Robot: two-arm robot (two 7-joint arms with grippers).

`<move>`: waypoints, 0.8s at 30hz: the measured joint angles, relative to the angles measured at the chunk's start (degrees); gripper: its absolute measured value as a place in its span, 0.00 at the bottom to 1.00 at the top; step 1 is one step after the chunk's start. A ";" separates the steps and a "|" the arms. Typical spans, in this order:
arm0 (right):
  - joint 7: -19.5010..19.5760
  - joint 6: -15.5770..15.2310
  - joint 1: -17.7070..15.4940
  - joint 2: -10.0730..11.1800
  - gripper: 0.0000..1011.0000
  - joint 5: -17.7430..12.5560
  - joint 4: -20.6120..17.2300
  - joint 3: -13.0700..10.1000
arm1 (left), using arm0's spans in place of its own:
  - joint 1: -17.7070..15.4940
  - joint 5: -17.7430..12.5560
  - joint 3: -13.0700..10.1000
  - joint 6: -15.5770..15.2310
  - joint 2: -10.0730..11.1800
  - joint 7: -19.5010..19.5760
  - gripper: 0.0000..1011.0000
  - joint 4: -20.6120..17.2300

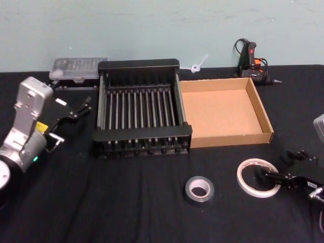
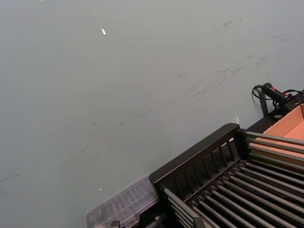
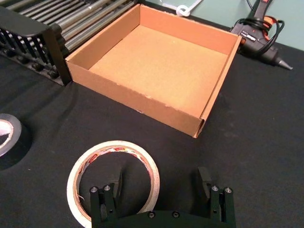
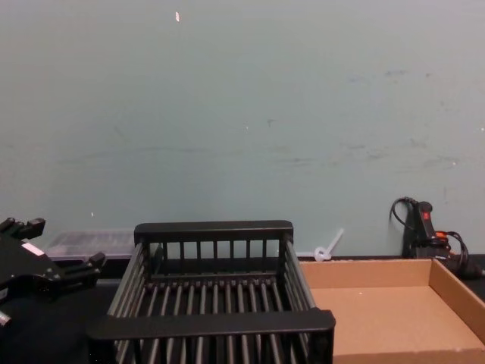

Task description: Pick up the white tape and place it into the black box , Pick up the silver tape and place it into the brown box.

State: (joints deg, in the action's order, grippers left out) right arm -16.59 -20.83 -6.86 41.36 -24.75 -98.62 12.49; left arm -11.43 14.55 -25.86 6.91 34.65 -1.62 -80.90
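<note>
**A:** What am I looking at, starting from your left?

**B:** Your left gripper (image 1: 81, 109) is hanging above the table with its fingers spread apart, holding nothing, just to the left of the black box (image 1: 144, 66). That crate is sitting empty. Behind the gripper a clear plastic case (image 1: 78, 68) is lying against the wall.

**A:** And further right?

**B:** The brown box (image 1: 260, 109) is touching the crate's right side, also empty. A glue gun (image 1: 251, 61) is resting behind it. Nearer you, the silver tape (image 1: 199, 188) is lying flat on the black cloth, left of your right gripper.

**A:** The right gripper (image 3: 161, 183)?

**B:** It is sitting low, jaws apart, one finger (image 3: 116, 183) inside the white tape (image 3: 114, 180) and the other outside, seemingly straddling the rim for a pinch.

**A:** Anything blocking?

**B:** I judge you are clear to carry it past the front of the brown box to reach the crate.
</note>
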 joint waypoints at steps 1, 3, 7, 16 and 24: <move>-0.15 -0.02 0.06 -0.23 0.99 0.22 0.31 0.00 | 0.00 0.00 0.00 0.00 0.00 0.00 0.99 0.00; -0.19 -0.06 0.11 -0.36 0.99 0.35 0.47 0.00 | 0.00 0.00 0.00 0.00 0.00 0.00 0.99 0.00; -0.63 -0.28 0.40 -1.05 0.99 0.98 1.39 0.01 | 0.00 0.00 0.00 0.00 0.00 0.00 0.99 0.00; -1.40 -0.61 0.53 -2.19 0.99 2.00 2.36 -0.39 | 0.00 0.00 0.00 0.00 0.00 0.00 0.99 0.00; -2.15 -1.09 0.60 -2.83 0.99 2.54 2.71 -1.00 | 0.00 0.00 0.00 0.00 0.00 0.00 0.99 0.00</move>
State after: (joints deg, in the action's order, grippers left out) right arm -18.74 -21.92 -6.26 38.53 -22.21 -95.91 11.49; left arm -11.43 14.55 -25.87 6.91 34.64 -1.62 -80.90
